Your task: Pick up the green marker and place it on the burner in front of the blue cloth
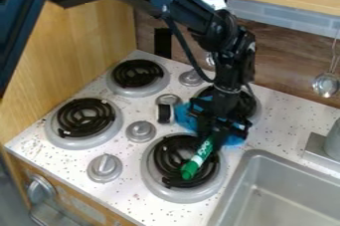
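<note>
Over the speckled stovetop [128, 189] beside the sink [247, 180], pincer [215, 133] around green marker [198, 159].

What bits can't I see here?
In the camera view:
- Green-and-white marker: upper end behind black gripper.
- Blue cloth: middle behind gripper.
- Back-right black coil burner: partly behind black arm.
- Grey metal sink: cut off by right and bottom edges.

So the stovetop [274, 101] has four burners [85, 142] laid out two by two, with a row of knobs [140, 131] between the left and right pairs. The marker [197, 160] is over the front right burner [156, 170], and the cloth [185, 121] is behind that. Sink's [239, 184] on the right, wood panel [79, 46] on the left, ladle [326, 85] hanging behind the sink.
</note>
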`<action>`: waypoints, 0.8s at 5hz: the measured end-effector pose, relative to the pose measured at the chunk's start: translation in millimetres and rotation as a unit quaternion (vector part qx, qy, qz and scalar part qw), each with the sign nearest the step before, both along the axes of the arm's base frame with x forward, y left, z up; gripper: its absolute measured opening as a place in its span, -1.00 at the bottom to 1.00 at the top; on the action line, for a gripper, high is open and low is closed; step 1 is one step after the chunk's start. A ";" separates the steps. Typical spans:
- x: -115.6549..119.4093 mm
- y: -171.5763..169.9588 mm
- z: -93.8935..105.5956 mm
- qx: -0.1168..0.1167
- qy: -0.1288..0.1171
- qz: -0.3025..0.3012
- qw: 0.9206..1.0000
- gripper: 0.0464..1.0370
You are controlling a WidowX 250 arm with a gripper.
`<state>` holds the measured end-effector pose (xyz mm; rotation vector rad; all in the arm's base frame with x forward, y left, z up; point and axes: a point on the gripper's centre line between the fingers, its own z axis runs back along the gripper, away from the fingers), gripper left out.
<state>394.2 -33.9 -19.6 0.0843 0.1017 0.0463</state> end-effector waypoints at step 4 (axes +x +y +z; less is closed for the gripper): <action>-2.6 97.2 54.0 -0.120 -0.031 0.068 0.990 0.93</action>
